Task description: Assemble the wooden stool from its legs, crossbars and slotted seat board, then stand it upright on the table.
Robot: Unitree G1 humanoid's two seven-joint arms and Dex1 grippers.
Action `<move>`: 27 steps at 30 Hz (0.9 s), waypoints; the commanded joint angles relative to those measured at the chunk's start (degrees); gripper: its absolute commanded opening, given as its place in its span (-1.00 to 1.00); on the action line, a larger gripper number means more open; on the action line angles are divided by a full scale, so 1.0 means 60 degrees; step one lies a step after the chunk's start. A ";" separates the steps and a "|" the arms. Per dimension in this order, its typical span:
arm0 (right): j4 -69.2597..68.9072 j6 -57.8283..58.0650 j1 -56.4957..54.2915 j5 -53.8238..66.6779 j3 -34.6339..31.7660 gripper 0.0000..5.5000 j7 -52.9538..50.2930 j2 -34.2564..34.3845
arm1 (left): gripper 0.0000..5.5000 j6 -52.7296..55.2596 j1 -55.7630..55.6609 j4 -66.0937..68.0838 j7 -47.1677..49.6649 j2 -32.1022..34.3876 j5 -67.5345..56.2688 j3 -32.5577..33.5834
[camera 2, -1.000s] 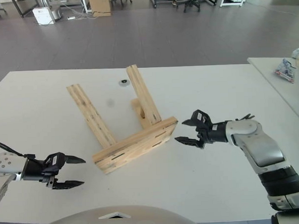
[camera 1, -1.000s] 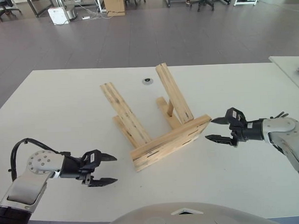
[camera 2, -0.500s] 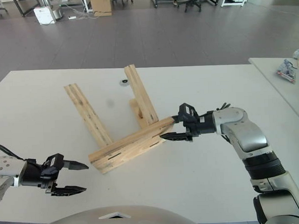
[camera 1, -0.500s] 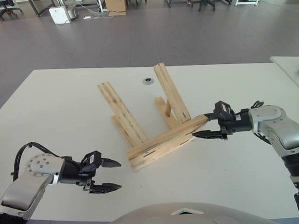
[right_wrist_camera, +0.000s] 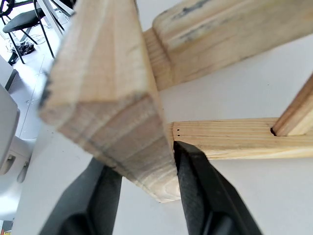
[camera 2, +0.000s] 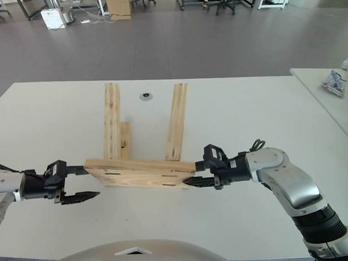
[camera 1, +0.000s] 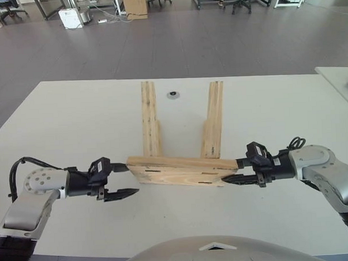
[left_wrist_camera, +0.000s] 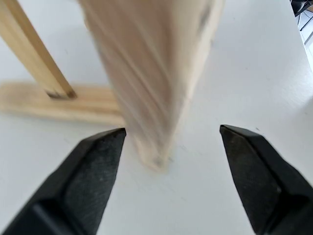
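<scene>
Surface [camera 1: 69, 112]: white, smooth, matte.

Stool: pale laminated wood, lying on its side at frame centre.

Seat board [camera 1: 176, 171]: slotted slab on edge, long axis left to right across the frame, one end toward each arm.

Legs [camera 1: 149, 117]: two flat planks pointing toward the upper frame (a short crossbar [camera 2: 125, 141] beside the left one).

Right gripper [camera 1: 229, 170]: at the board's right end, black fingers [right_wrist_camera: 195, 196] closed against both faces.

Left gripper [camera 1: 133, 178]: at the left end, fingers [left_wrist_camera: 98, 161] spread wide astride it, apparently not touching; the further from finishing the hold.

Round fitting [camera 1: 172, 95]: small, dark, upper centre.
</scene>
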 commanded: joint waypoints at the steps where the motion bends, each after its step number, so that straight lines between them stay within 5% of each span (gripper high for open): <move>1: -0.0004 0.0304 0.0078 0.0266 0.0370 -0.41 0.0124 0.0063 | 0.29 -0.0862 -0.1177 0.1036 -0.0280 -0.0375 0.0603 -0.0638; 4: 0.0003 0.0280 0.0007 0.0303 0.0410 -0.41 0.0118 0.0061 | 0.29 -0.1424 -0.1694 0.1708 -0.0637 -0.0592 0.0832 -0.1023; 18: 0.0523 0.0747 -0.0531 0.0924 0.0131 -0.41 -0.0062 0.0395 | -0.46 -0.0572 -0.1796 0.1389 -0.1344 -0.0692 0.0210 -0.1239; 22: 0.0442 0.1952 -0.1230 0.1927 -0.0340 -0.41 -0.0314 0.0621 | -0.47 0.1845 -0.2549 0.0413 -0.1122 -0.0686 -0.1319 -0.0872; 27: 0.1337 0.4497 -0.5009 0.3314 -0.1062 -0.41 -0.0131 0.0370 | -0.47 0.6659 -0.6666 0.1433 -0.0430 -0.0997 -0.3297 -0.0231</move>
